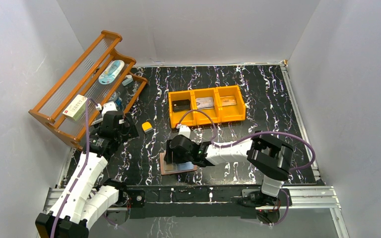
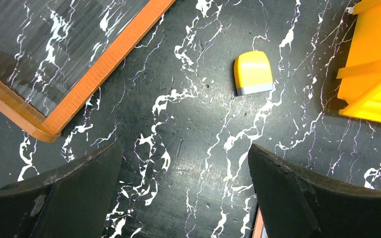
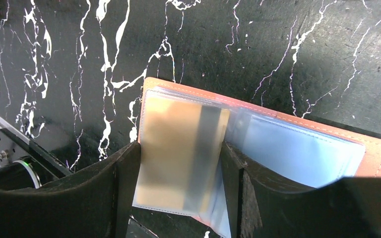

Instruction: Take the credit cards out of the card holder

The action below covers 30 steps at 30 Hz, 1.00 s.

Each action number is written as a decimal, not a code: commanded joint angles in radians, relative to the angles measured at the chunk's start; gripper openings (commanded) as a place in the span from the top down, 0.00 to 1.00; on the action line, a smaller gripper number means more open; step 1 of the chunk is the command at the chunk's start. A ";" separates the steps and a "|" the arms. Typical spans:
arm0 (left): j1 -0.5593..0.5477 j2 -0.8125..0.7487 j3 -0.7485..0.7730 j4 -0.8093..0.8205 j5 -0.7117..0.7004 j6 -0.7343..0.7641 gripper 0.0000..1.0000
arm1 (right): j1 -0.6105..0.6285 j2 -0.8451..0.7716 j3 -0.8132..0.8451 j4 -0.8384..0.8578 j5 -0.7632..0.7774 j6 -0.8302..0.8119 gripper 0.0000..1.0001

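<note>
Right gripper (image 3: pixel 178 168), jaws partly apart, straddles a tan credit card (image 3: pixel 173 124) in its clear sleeve; I cannot tell if it pinches. The card holder (image 3: pixel 297 148) lies open beneath. Left gripper (image 2: pixel 186 168) hangs wide open, well apart.

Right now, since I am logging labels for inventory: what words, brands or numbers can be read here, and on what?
No text is readable.
White box with red end on the wooden rack: print too small.
Cards in the yellow tray: too small.
Tan card in the card holder: blurred.
</note>
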 commanded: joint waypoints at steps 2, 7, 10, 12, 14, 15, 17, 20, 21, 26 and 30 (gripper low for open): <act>0.004 -0.003 0.020 0.001 0.012 0.012 0.02 | 0.001 0.011 -0.047 0.030 -0.070 0.041 0.34; 0.003 0.007 0.015 0.020 0.068 0.026 0.02 | -0.018 -0.008 -0.101 0.126 -0.116 0.061 0.35; 0.003 0.020 0.005 0.053 0.179 0.044 0.02 | -0.039 -0.009 -0.132 0.179 -0.163 0.083 0.35; 0.003 0.026 0.007 0.055 0.290 0.024 0.02 | -0.046 -0.009 -0.148 0.198 -0.174 0.093 0.35; 0.003 0.018 -0.012 0.077 0.455 -0.002 0.02 | -0.055 -0.037 -0.162 0.214 -0.186 0.108 0.35; 0.003 0.013 -0.032 0.095 0.544 -0.021 0.03 | -0.059 -0.037 -0.166 0.222 -0.190 0.113 0.35; 0.003 0.001 -0.067 0.114 0.660 -0.074 0.06 | -0.063 -0.033 -0.167 0.222 -0.193 0.121 0.35; 0.002 -0.026 -0.123 0.136 0.747 -0.188 0.06 | -0.068 -0.031 -0.178 0.226 -0.190 0.137 0.35; 0.003 -0.031 -0.145 0.155 0.788 -0.205 0.07 | -0.071 -0.030 -0.185 0.233 -0.190 0.144 0.35; 0.003 -0.016 -0.195 0.161 0.882 -0.261 0.10 | -0.078 -0.025 -0.189 0.249 -0.206 0.148 0.35; 0.003 -0.021 -0.224 0.165 0.903 -0.281 0.16 | -0.084 -0.023 -0.194 0.248 -0.212 0.150 0.35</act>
